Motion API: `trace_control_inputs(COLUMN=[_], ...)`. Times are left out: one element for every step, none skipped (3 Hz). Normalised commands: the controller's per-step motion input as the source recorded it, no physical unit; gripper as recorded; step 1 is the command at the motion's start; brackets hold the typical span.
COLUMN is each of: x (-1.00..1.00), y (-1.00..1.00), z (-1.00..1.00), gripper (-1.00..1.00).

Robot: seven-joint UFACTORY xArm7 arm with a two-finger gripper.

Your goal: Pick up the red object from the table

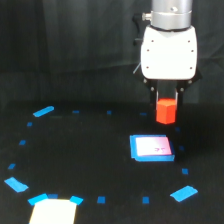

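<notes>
The red object [166,111], a small red-orange block, hangs above the black table [90,150], held from above. My gripper [167,100] is shut on its upper part, with the dark fingers on either side of the block. The white gripper body and grey wrist rise above it at the exterior view's upper right. The block is off the surface, a little beyond the white square.
A white square with a blue border [151,148] lies on the table just below the held block. Small blue tape marks [43,111] form a ring on the surface. A pale patch [52,211] sits at the bottom left edge. Black cloth hangs behind.
</notes>
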Motion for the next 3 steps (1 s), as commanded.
trace_control_inputs(x=[0.81,0.13,0.46], y=[-0.11,-0.1,-0.43], z=[-0.23,-0.54,-0.05], gripper=[-1.0,-0.76,-1.0])
